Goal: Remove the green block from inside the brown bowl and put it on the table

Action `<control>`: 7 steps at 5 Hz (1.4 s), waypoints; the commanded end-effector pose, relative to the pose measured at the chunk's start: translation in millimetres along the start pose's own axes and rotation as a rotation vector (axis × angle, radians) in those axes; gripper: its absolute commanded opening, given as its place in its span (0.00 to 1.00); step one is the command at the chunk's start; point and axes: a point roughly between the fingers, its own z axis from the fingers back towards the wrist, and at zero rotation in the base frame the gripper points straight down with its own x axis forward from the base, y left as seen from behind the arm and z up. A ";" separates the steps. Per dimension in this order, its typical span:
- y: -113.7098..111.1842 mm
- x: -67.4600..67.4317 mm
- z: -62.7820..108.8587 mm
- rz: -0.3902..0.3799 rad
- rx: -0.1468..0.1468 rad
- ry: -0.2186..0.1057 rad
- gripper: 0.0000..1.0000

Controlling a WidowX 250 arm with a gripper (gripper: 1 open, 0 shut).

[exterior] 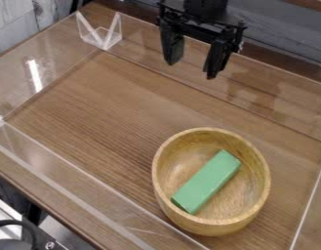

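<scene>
We count one green block, one brown bowl at near right, one table with clear walls, and one gripper at far right.

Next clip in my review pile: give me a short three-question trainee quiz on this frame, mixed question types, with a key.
1. True or false: the green block lies on the table outside the brown bowl.
2. Multiple choice: the gripper is
A. shut on the block
B. open, up at the far end of the table, away from the bowl
C. open, inside the bowl
3. Fill in: the block lies ______ in the bowl, running from near left to far right.

Key:
1. False; it lies inside the bowl.
2. B
3. diagonally
</scene>
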 end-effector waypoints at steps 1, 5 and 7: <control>-13.0 -14.4 -9.6 -0.030 -0.004 0.016 1.00; -88.5 -89.5 -88.7 -0.290 0.007 -0.002 1.00; -84.5 -84.0 -101.0 -0.293 0.003 -0.010 0.00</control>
